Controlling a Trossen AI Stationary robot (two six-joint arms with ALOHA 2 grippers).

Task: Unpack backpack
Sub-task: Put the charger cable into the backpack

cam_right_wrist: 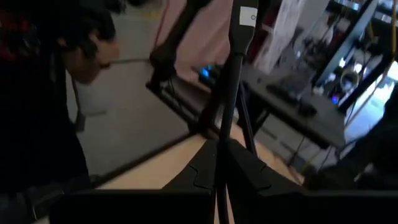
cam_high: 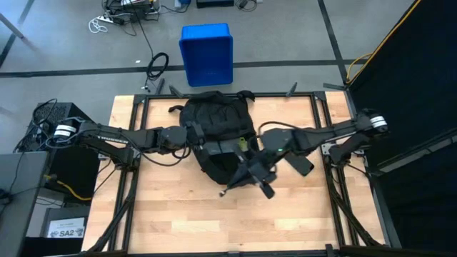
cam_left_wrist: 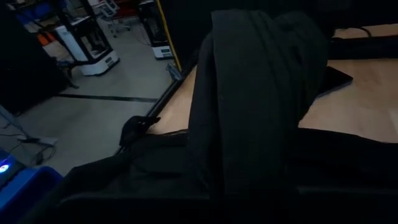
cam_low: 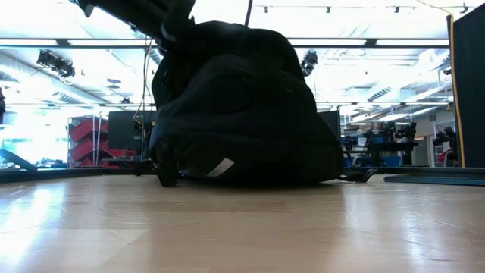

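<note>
Currently the backpack [cam_high: 216,127] lies on the wooden table [cam_high: 171,214], toward its far edge, with a blue bin [cam_high: 207,53] on the floor beyond. Left gripper [cam_high: 202,143] is at the bag's left side, fingers shut on black fabric. Right gripper [cam_high: 246,170] is over the bag's near end, fingers [cam_right_wrist: 249,168] closed on a thin black cable [cam_right_wrist: 231,74].

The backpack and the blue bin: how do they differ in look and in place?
The backpack is black, soft and rounded; the blue bin is stiff and boxy. The backpack lies on the table between both arms; the bin stands on the floor beyond the table's far edge. Both are containers.
</note>
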